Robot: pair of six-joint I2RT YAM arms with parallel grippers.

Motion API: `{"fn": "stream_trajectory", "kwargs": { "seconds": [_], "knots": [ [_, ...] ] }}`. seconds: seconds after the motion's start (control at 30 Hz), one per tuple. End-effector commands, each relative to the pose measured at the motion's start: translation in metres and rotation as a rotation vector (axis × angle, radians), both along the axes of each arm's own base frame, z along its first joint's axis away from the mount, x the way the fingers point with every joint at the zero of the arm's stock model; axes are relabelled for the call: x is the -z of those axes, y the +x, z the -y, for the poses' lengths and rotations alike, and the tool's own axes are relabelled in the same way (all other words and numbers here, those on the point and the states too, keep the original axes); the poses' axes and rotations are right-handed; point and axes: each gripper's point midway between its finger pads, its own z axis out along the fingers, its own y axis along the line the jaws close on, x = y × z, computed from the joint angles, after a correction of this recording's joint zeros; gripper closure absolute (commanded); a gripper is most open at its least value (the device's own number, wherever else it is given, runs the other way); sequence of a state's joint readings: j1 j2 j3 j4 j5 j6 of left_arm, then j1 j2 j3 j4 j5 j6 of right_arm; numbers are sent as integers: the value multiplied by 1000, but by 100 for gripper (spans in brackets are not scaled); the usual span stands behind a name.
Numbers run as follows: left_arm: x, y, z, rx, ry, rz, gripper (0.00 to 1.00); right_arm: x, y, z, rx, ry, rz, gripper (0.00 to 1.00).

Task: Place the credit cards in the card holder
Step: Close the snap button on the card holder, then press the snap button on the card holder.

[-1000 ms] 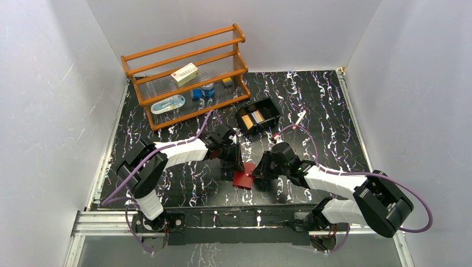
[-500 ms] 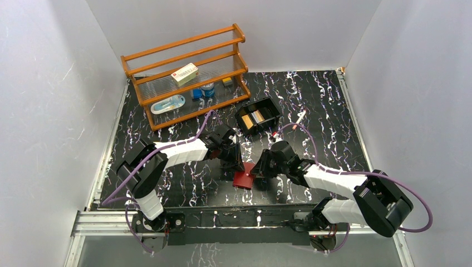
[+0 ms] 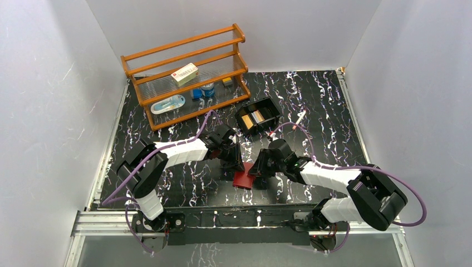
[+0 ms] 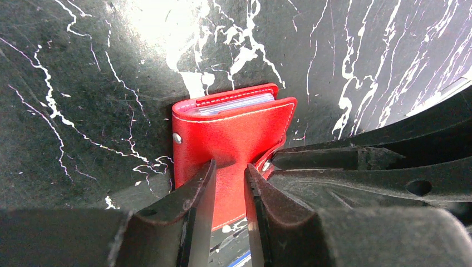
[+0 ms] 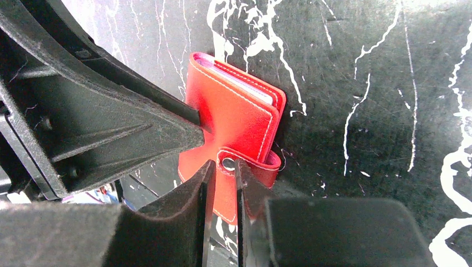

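Note:
The red card holder [image 3: 244, 179] lies folded shut on the black marbled table, between both grippers. Pale card edges [image 4: 231, 104] show in its open side, also in the right wrist view [image 5: 245, 83]. My left gripper [image 4: 230, 167] is nearly shut, with its tips down on the red cover [image 4: 234, 133] and nothing between them. My right gripper [image 5: 224, 166] is closed narrowly on the end of the snap tab [image 5: 228, 163], which loops round the holder's edge [image 5: 234, 122]. An orange card [image 3: 246, 120] and a pale one [image 3: 257, 116] stand in the black tray.
The black two-compartment tray [image 3: 271, 105] stands just behind the grippers. A wooden shelf rack [image 3: 222, 34] at the back left holds a cream box [image 3: 185, 73] and small items. A thin pen-like object [image 3: 300, 117] lies to the right. White walls enclose the table.
My right arm has shifted a little to the left and away from me, toward the card holder. The card holder and my left arm have stayed in place.

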State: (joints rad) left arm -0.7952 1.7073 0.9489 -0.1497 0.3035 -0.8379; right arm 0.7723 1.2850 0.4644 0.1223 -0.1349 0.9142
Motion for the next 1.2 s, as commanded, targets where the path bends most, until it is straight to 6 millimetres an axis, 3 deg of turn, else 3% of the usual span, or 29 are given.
{"fn": "stream_trajectory", "kwargs": {
  "seconds": [0.0,0.53,1.17],
  "knots": [
    [18,-13,-13,6,77,-61,75,-18,8,-15,-35,59,36,73],
    [20,-15,-11,6,79,-72,75,-8,5,-14,-47,13,3,77],
    [22,-18,-11,3,75,-82,75,33,-9,1,-115,-287,-31,84]
  ]
}}
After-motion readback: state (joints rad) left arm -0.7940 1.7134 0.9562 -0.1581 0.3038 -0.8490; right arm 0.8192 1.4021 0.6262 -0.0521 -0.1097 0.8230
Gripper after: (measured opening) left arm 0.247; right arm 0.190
